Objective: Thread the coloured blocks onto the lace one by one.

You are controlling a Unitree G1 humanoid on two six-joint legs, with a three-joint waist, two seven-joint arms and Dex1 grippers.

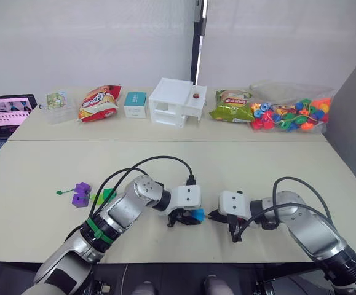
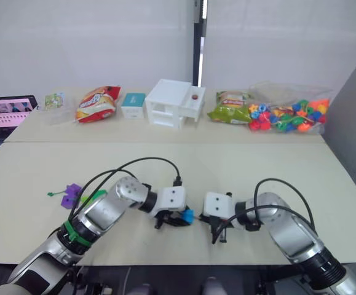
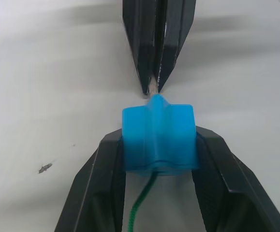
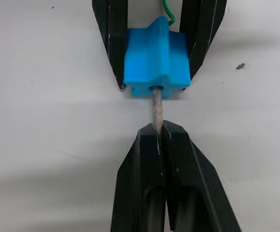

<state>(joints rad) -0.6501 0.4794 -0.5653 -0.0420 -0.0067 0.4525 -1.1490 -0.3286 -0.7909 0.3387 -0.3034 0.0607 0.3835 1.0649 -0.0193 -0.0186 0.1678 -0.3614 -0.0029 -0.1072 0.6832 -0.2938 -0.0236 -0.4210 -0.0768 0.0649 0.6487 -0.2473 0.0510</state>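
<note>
The blue block [image 3: 159, 130] sits clamped between the fingers of my left gripper [image 3: 159, 145] just above the table near its front edge [image 1: 195, 214]. The lace's stiff tip [image 4: 156, 107] pokes out of the block's hole, and my right gripper [image 4: 158, 131] is shut on that tip, facing the left gripper. The green lace [image 3: 140, 208] trails out of the block's other side. To the left on the table lie two purple blocks [image 1: 81, 194] and a green block [image 1: 108, 195], with the lace's far end [image 1: 61, 192] beside them.
Along the far side of the table stand a clear bag of rounded multicoloured beads [image 1: 291, 114], two snack bags [image 1: 99, 102] [image 1: 232, 106], a white drawer cabinet [image 1: 176, 102], a teal box [image 1: 135, 104] and a screen [image 1: 5, 114] at the far left.
</note>
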